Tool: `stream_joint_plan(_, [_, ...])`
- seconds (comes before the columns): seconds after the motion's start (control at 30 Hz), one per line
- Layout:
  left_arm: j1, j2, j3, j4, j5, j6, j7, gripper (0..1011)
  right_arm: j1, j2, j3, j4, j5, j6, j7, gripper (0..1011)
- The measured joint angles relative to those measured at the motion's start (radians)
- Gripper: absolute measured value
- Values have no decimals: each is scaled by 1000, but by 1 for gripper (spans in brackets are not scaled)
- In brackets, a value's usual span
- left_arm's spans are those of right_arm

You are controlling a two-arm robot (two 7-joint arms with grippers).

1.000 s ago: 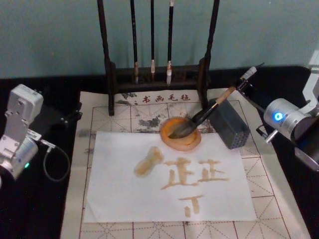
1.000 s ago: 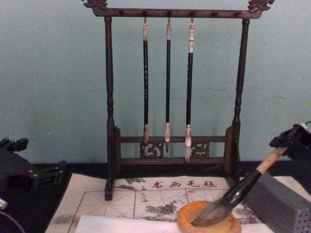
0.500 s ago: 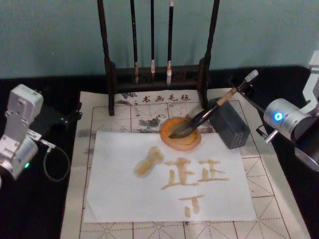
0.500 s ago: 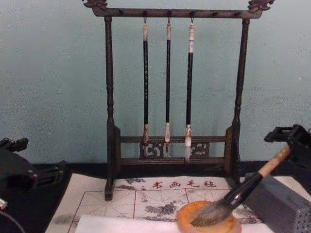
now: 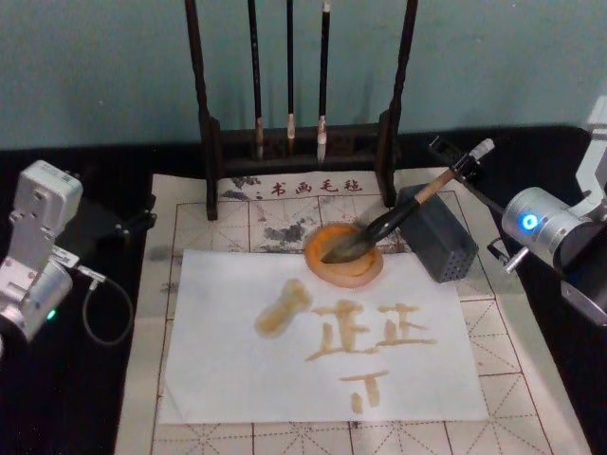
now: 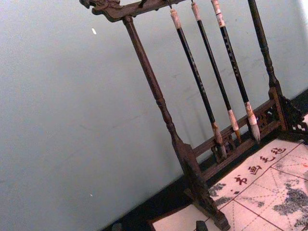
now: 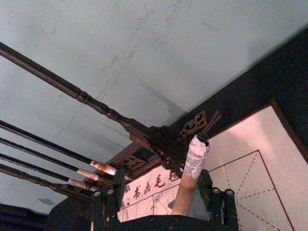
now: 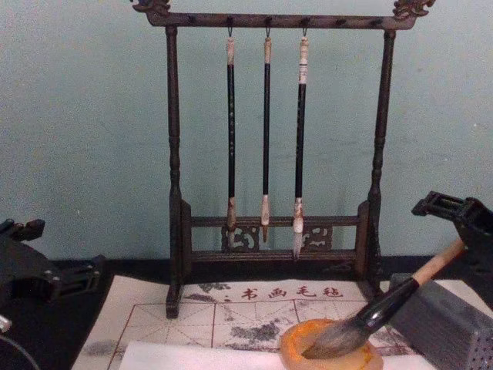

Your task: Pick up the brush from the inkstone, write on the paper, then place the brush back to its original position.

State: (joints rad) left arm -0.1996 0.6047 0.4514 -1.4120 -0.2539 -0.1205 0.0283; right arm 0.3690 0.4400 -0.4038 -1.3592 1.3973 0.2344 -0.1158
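The brush (image 5: 398, 213) lies slanted, its grey bristles in the round orange inkstone (image 5: 327, 270) and its tan handle leaning on a grey block (image 5: 441, 245). My right gripper (image 5: 457, 169) stands open around the handle's upper end, and the fingers are clear of the wood on both sides. In the right wrist view the whitish handle end (image 7: 196, 156) rises between the spread fingers (image 7: 219, 199). The chest view shows the brush (image 8: 385, 308) resting in the inkstone (image 8: 296, 348). The white paper (image 5: 237, 379) carries amber strokes. My left gripper (image 5: 142, 220) is parked open at the left.
A dark wooden rack (image 5: 204, 142) with three thin hanging brushes (image 8: 266, 131) stands behind the inkstone. A beige gridded felt mat (image 5: 199, 223) lies under the paper. Black table surface runs along both sides, with a loose cable (image 5: 104, 303) at the left.
My right gripper, shut on the brush handle a second ago, has opened. The handle has sunk a little onto the grey block. The left arm has not moved.
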Motion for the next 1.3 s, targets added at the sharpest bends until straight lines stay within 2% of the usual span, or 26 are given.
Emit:
stream_joint_plan(0.07, [0, 0, 0, 0, 0, 0, 0, 1001, 0, 0, 0, 0, 0, 0, 0, 1002])
stream_joint_plan(0.57, [0, 0, 0, 0, 0, 0, 0, 1001, -1, 5, -3, -1, 5, -3, 3, 1000])
stream_joint_plan(0.97, [0, 0, 0, 0, 0, 0, 0, 1001, -37, 47, -7, -50, 55, -15, -8, 1000])
stream_joint_plan(1.3, [0, 0, 0, 0, 0, 0, 0, 1001, -110, 111, -5, -136, 73, -49, -15, 1000])
